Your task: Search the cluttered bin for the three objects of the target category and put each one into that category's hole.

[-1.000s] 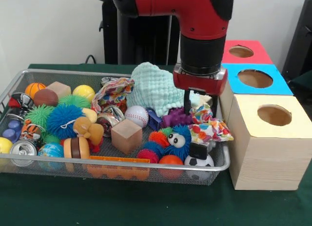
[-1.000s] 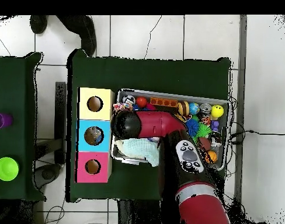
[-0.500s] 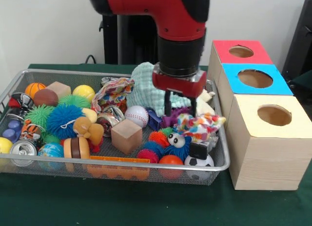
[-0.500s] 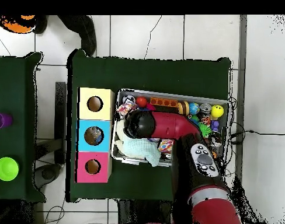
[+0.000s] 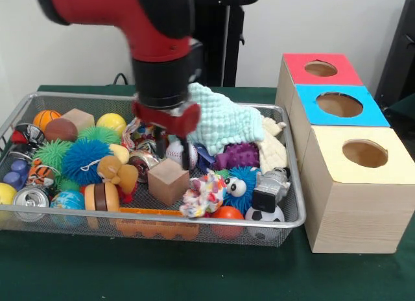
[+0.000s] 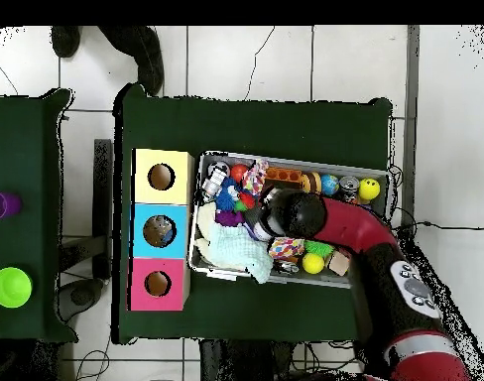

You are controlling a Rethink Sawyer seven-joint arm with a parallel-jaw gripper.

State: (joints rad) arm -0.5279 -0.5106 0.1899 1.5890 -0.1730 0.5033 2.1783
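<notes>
My gripper hangs low over the middle of the wire bin, above a white baseball and a wooden cube. It is open, with nothing between its fingers. A small multicoloured patterned cloth lies crumpled at the bin's front rim, beside a blue fuzzy toy with eyes. A mint knitted cloth is heaped at the back, over a purple spiky toy. From above, the arm's wrist covers the gripper.
To the right of the bin stand three boxes with holes: red, blue, yellow. The bin also holds fuzzy balls, a can, a soccer ball, a robot figure and a second patterned cloth.
The arm swept from the bin's right end to its middle. The multicoloured cloth was dragged along and now lies loose at the front rim, clear of the fingers.
</notes>
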